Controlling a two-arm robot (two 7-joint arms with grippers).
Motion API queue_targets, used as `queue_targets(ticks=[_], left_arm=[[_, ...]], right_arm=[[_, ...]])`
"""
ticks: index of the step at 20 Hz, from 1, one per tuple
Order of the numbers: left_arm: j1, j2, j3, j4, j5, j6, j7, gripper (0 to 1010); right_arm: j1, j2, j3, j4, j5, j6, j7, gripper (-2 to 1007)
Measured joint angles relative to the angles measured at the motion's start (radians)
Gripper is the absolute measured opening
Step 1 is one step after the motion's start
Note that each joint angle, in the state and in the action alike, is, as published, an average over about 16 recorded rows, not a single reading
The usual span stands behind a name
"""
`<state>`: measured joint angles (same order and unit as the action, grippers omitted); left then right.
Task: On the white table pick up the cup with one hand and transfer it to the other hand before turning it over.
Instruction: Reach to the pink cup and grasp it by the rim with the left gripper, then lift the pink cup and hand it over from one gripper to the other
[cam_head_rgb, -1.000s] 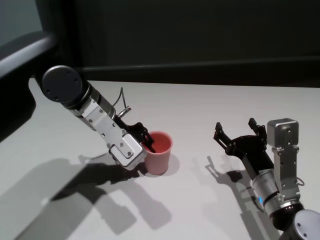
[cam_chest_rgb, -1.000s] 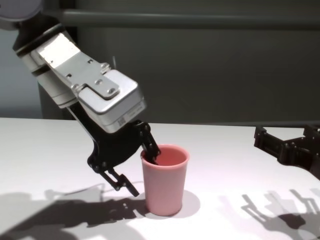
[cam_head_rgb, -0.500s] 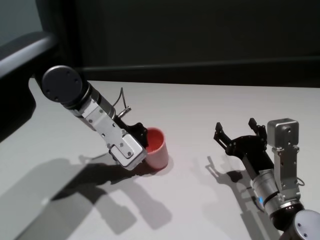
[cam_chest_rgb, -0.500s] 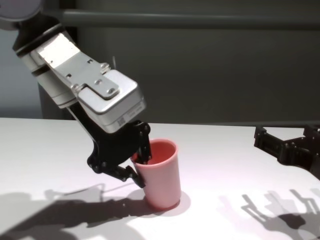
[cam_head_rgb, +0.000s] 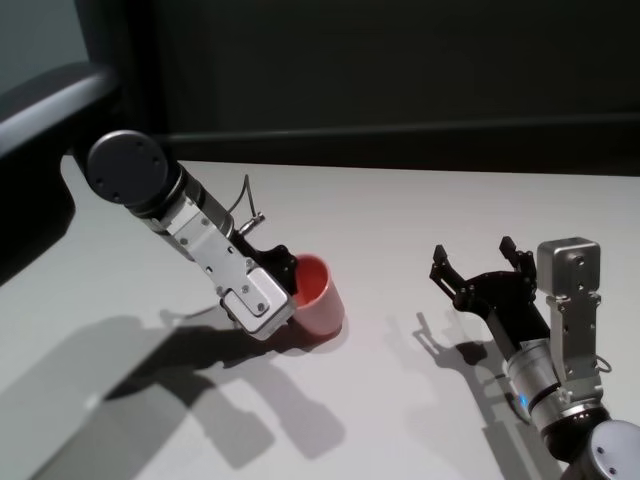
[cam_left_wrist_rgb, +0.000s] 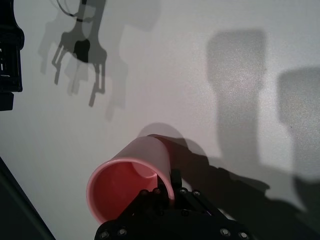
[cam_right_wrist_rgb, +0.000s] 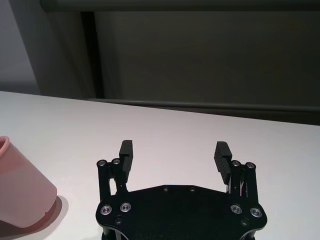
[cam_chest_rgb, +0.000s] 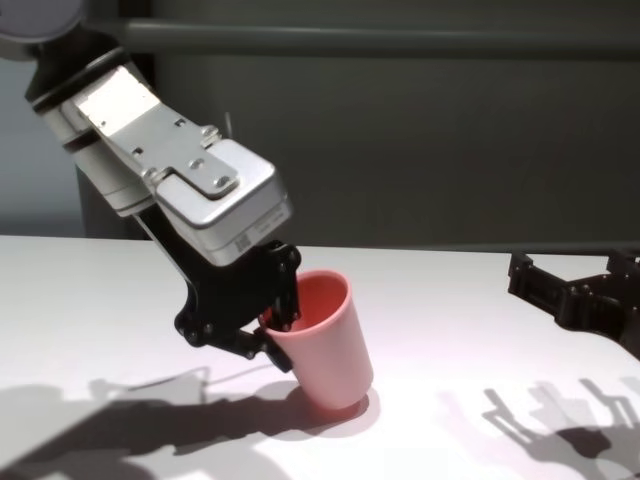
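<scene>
The pink cup (cam_head_rgb: 320, 300) is tilted, its rim leaning toward my left arm and its base low over the white table (cam_head_rgb: 400, 210). I cannot tell whether the base still touches the table. My left gripper (cam_head_rgb: 290, 288) is shut on the cup's rim, one finger inside and one outside. This shows in the chest view, with the cup (cam_chest_rgb: 328, 345) and the left gripper (cam_chest_rgb: 280, 318), and in the left wrist view (cam_left_wrist_rgb: 131, 182). My right gripper (cam_head_rgb: 472, 255) is open and empty, hovering to the cup's right, fingers pointing away from me. It also shows in the right wrist view (cam_right_wrist_rgb: 173, 152).
A dark wall runs behind the table's far edge (cam_head_rgb: 400, 165). Arm shadows lie on the table (cam_chest_rgb: 450, 330) in front of both arms. In the right wrist view the cup (cam_right_wrist_rgb: 20, 197) shows off to one side of the open fingers.
My left gripper closed on the cup's rim, and the cup went from standing upright to tilted and shifted slightly. The right arm has barely moved.
</scene>
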<state>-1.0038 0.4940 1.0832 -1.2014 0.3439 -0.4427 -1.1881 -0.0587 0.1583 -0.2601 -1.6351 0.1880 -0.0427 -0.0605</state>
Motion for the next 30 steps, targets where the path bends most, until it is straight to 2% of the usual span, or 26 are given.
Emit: queue_targets(ticks=[5,9,16,22,26,30], left_arm=[[0.002,0.001,-0.002,-0.001,-0.003,0.003,0.006,48],[0.009,0.007,-0.010,-0.007,-0.019,0.016,0.020,48],[0.036,0.031,-0.044,-0.024,-0.086,0.063,0.061,48],[0.073,0.063,-0.097,-0.045,-0.190,0.122,0.106,48],[0.110,0.082,-0.152,-0.055,-0.297,0.158,0.139,48],[0.149,0.090,-0.213,-0.059,-0.417,0.186,0.167,48]], right_arm=[[0.000,0.000,0.000,0.000,0.000,0.000,0.000,1000],[0.000,0.000,0.000,0.000,0.000,0.000,0.000,1000],[0.000,0.000,0.000,0.000,0.000,0.000,0.000,1000],[0.000,0.000,0.000,0.000,0.000,0.000,0.000,1000],[0.000,0.000,0.000,0.000,0.000,0.000,0.000,1000],[0.000,0.000,0.000,0.000,0.000,0.000,0.000,1000]])
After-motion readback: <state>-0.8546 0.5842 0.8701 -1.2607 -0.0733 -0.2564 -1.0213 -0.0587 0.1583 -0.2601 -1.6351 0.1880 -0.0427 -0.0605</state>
